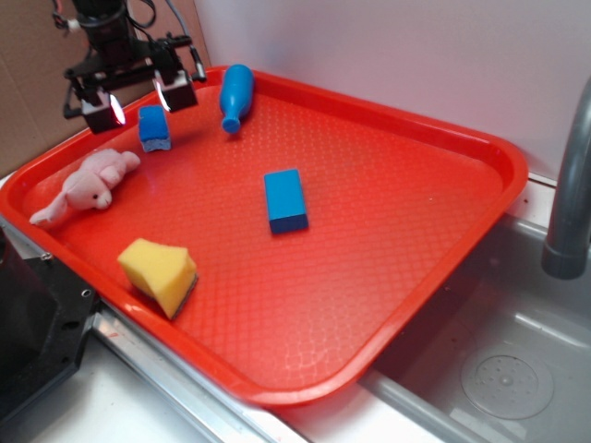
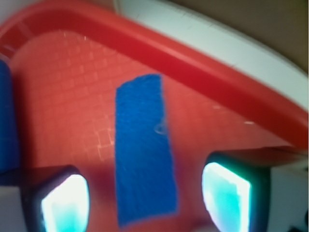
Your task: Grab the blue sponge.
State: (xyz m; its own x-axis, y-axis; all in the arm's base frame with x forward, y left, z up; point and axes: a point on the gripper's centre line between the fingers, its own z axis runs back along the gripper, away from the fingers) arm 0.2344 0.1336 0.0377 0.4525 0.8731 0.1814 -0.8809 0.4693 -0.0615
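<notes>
The blue sponge (image 1: 153,127) lies near the far left corner of the red tray (image 1: 406,258), small, with rounded corners and a greyish layer along its near edge. My gripper (image 1: 140,100) hangs just above and behind it, open, with the glowing pads (image 1: 117,110) spread apart. In the wrist view the blue sponge (image 2: 144,150) runs lengthwise in the gap of the gripper (image 2: 145,203), touching neither of the lit fingertips (image 2: 227,200).
A blue plastic bottle (image 1: 235,96) lies right of the gripper by the tray's back rim. A bright blue block (image 1: 285,200) sits mid-tray. A pink plush toy (image 1: 85,186) and a yellow sponge (image 1: 159,274) lie at the left. A sink and grey faucet (image 1: 568,203) are at right.
</notes>
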